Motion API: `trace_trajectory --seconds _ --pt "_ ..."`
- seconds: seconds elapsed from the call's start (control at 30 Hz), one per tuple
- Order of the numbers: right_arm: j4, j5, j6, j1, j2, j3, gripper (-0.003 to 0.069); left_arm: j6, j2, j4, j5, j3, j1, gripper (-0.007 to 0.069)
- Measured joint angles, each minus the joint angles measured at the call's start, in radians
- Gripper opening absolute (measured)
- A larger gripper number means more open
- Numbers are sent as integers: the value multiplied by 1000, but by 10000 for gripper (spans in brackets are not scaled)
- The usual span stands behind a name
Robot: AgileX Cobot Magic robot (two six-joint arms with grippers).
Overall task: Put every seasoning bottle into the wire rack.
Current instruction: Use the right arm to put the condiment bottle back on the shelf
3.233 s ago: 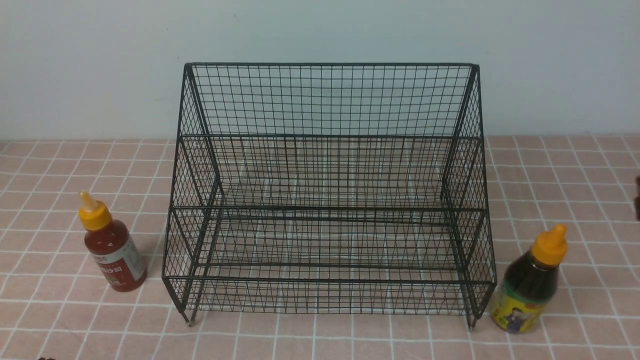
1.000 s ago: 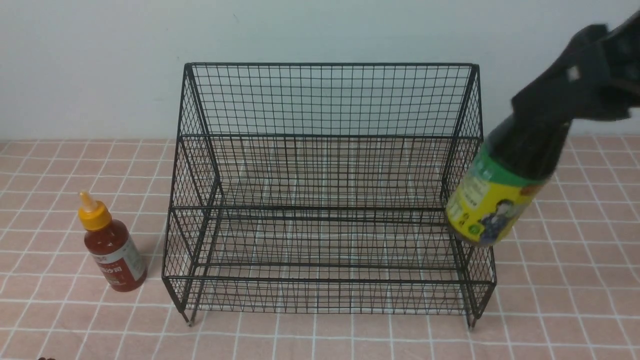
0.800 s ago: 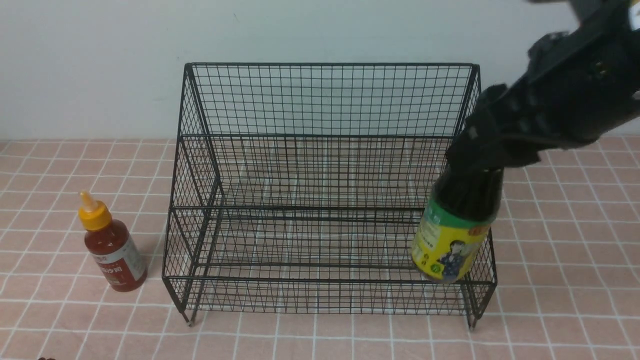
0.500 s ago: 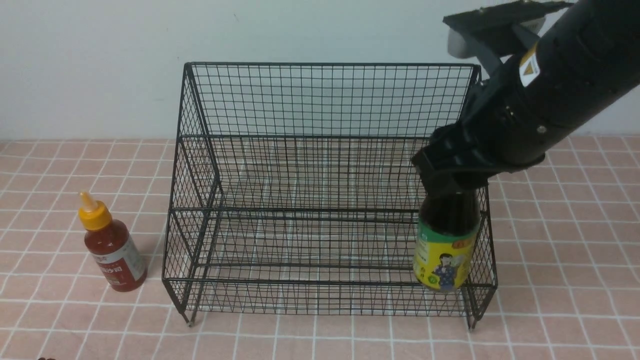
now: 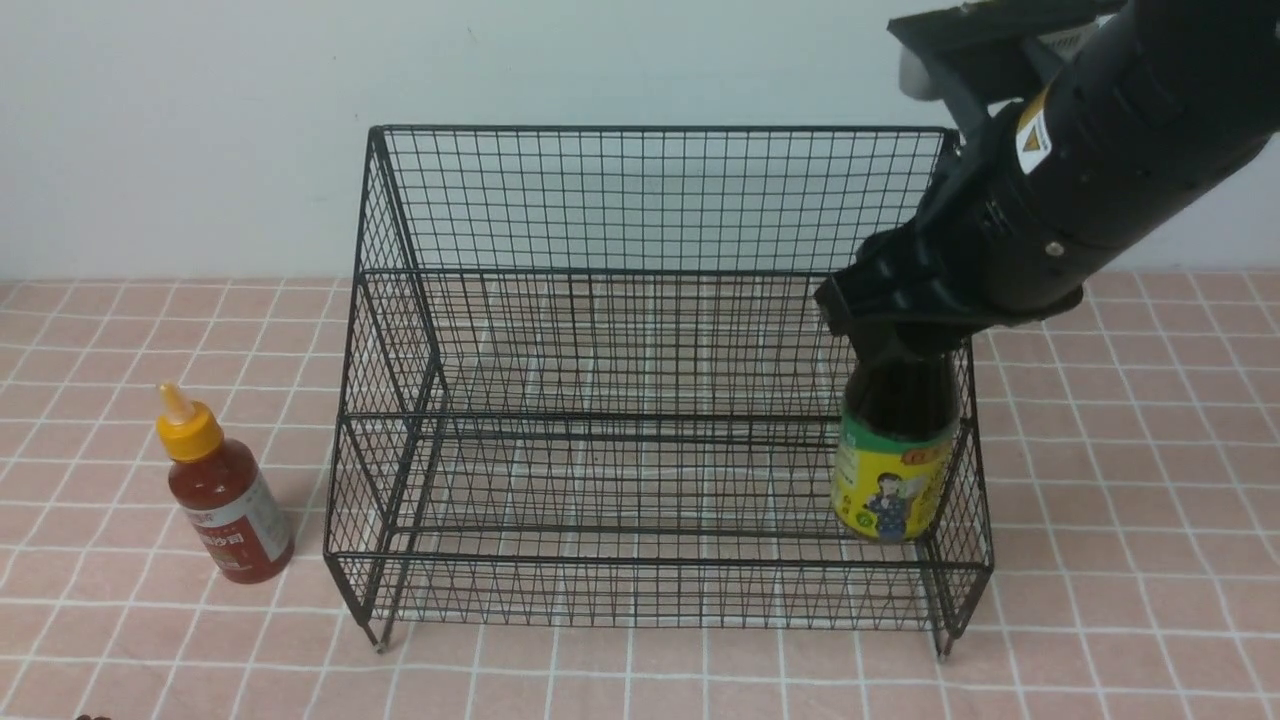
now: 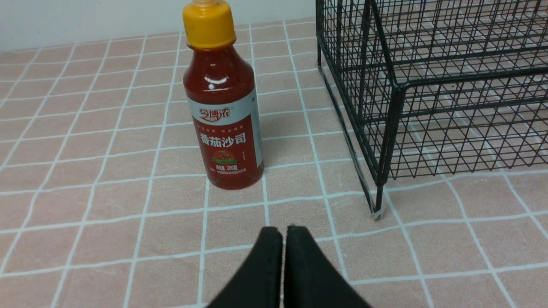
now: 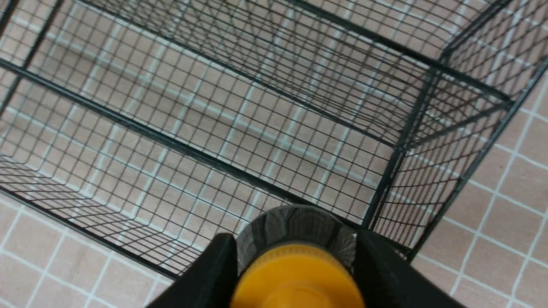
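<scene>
The dark sauce seasoning bottle (image 5: 889, 462) hangs upright at the right end of the wire rack's (image 5: 650, 200) lower front tier. Whether its base touches the tier floor is unclear. My right gripper (image 5: 900, 325) is shut on its cap from above. In the right wrist view the fingers flank the orange cap (image 7: 296, 278), with the gripper (image 7: 295, 238) over the rack (image 7: 171, 141). The red sauce seasoning bottle (image 5: 225, 500) stands on the table left of the rack. It also shows in the left wrist view (image 6: 224, 124), beyond my shut, empty left gripper (image 6: 282, 231) and beside the rack's corner (image 6: 391, 107).
A pink tiled cloth (image 5: 1130, 560) covers the table, and a pale wall (image 5: 200, 120) rises close behind the rack. The rack's right side mesh (image 5: 960, 480) stands just beside the held bottle. The rack's short leg (image 6: 376, 209) sits right of the red bottle.
My right arm lifted the dark bottle from the table right of the rack, swung it left over the side and brought it to the lower tier. The red bottle and left gripper stayed put.
</scene>
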Motion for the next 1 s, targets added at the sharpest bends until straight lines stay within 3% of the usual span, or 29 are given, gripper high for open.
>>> trace_trajectory --seconds 1.0 --pt "129 26 12 0 186 0 322 0 0 0 0 0 0 -7"
